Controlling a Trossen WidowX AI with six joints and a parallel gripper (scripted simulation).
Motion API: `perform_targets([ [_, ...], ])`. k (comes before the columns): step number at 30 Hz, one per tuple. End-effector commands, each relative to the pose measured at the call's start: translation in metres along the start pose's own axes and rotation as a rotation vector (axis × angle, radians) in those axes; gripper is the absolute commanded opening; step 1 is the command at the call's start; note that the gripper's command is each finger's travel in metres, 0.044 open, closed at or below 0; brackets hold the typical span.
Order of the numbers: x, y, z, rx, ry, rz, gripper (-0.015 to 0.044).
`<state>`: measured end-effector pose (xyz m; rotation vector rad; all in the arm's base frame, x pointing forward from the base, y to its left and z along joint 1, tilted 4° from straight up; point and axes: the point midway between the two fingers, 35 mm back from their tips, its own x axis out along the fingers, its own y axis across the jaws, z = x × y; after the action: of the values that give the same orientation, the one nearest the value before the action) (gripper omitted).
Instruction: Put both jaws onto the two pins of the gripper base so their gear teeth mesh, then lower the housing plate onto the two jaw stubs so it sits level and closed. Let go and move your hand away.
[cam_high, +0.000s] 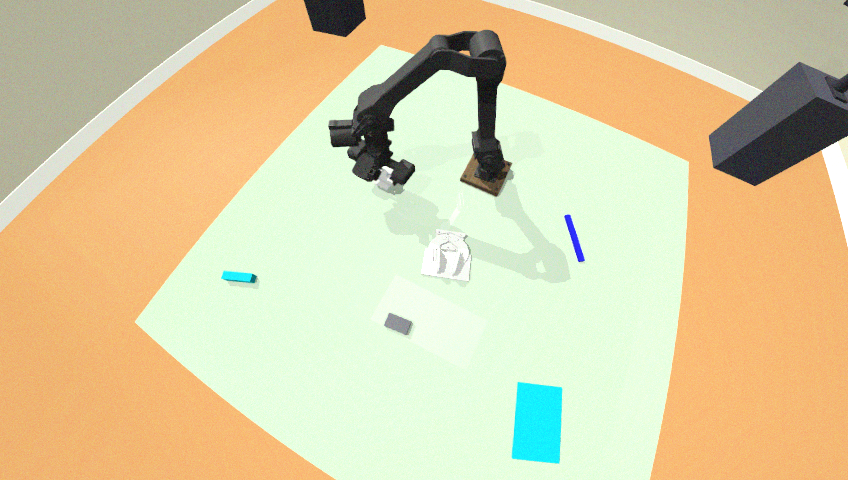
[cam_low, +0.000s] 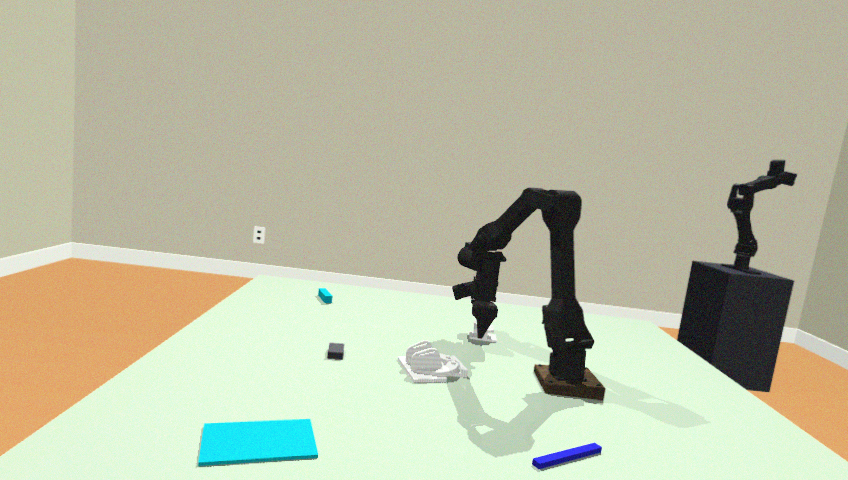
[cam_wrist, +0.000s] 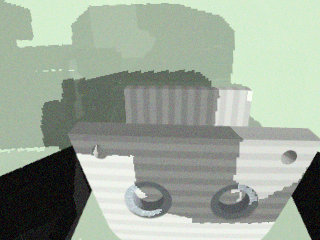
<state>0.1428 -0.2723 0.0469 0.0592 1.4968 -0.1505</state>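
Note:
My gripper (cam_high: 387, 176) (cam_low: 483, 334) (cam_wrist: 190, 151) is shut on the white housing plate (cam_high: 385, 182) (cam_low: 491, 337) (cam_wrist: 185, 165), one finger at each end. In the wrist view the plate shows two round holes, two smaller holes and a ribbed block behind its edge. It is low over the table; whether it touches cannot be told. The white gripper base (cam_high: 427, 273) (cam_low: 426, 378) lies right of the gripper in the top view, apart from it. The two ribbed white jaws (cam_low: 422, 359) sit on the base. Their gear teeth and pins are too small to judge.
A dark grey block (cam_high: 398, 323) (cam_low: 335, 350) lies beyond the base. A small cyan bar (cam_high: 238, 277) (cam_low: 324, 295), a blue bar (cam_high: 574, 238) (cam_low: 567, 456) and a flat cyan slab (cam_high: 537, 422) (cam_low: 257, 441) lie farther off. The arm stands on a brown mount (cam_high: 476, 183) (cam_low: 574, 390).

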Motion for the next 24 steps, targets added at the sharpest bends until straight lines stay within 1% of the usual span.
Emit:
perform_targets([
  [1,-0.004,0.000,0.000,0.000,0.000,0.000,0.0351],
  [21,-0.068,0.000,0.000,0.002,-0.001,0.005,0.0351],
  [24,-0.073,0.001,0.000,0.002,-0.001,0.006,0.0351],
])
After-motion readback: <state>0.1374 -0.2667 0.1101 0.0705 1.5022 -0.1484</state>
